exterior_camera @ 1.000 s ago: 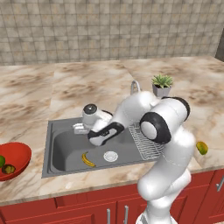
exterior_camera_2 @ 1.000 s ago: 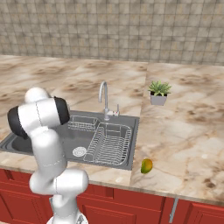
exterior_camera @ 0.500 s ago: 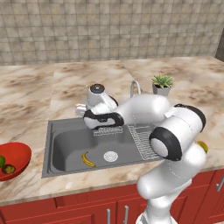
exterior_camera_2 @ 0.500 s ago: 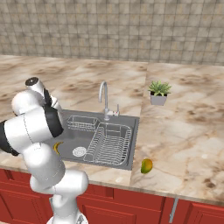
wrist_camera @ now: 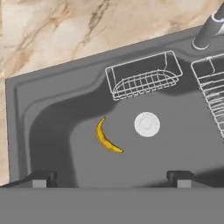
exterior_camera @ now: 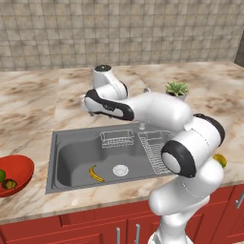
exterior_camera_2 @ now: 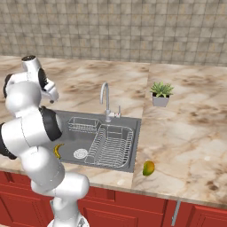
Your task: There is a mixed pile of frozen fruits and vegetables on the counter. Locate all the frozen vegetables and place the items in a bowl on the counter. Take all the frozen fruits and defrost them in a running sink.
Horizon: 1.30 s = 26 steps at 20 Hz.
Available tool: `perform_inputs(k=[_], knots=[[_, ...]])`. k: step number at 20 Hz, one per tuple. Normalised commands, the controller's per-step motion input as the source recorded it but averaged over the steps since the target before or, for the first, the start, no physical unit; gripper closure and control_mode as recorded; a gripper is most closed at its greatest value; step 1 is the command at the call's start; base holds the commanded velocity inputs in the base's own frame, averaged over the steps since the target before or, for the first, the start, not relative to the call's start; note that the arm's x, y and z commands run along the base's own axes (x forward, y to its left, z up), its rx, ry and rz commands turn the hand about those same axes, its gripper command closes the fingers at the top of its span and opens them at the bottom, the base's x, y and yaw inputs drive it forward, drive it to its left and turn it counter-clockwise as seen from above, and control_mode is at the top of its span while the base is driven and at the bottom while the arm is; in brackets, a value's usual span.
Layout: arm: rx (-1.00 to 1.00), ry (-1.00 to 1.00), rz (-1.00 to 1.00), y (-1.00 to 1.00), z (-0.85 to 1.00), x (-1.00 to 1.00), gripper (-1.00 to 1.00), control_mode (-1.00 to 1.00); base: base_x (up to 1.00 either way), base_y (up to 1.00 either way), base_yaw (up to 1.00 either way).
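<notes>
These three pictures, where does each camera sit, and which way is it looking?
Left base view: behind the arm on its left, looking down at the sink, banana and red bowl; the white arm crosses it.
Right base view: behind on the right, facing the tap, plant and oval fruit; the arm stands left.
Hand view: above the sink, looking down past the open gripper.
All share the banana.
</notes>
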Motion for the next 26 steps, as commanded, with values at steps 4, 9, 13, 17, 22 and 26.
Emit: perform_inputs(k=[4, 9, 13, 17, 22, 26], knots=[[-0.24, 0.20, 0.12, -0.32, 0.37, -0.35, -1.00, -1.00, 0.00, 0.00, 0.00], [-0.28, 0.15, 0.27, -0.52, 0.15, -0.47, -1.00, -1.00, 0.00, 0.00, 0.00], [-0.14, 0.04, 0.39, -0.78, -0.01, -0.25, -1.00, -1.00, 0.00, 0.00, 0.00], [-0.01, 0.00, 0.35, -0.95, 0.00, -0.06, -1.00, -1.00, 0.00, 0.00, 0.00], [0.00, -0.05, 0.23, -1.00, -0.10, -0.18, -1.00, -1.00, 0.00, 0.00, 0.00], [0.00, -0.06, 0.13, -0.96, -0.10, -0.29, -1.00, -1.00, 0.00, 0.00, 0.00]])
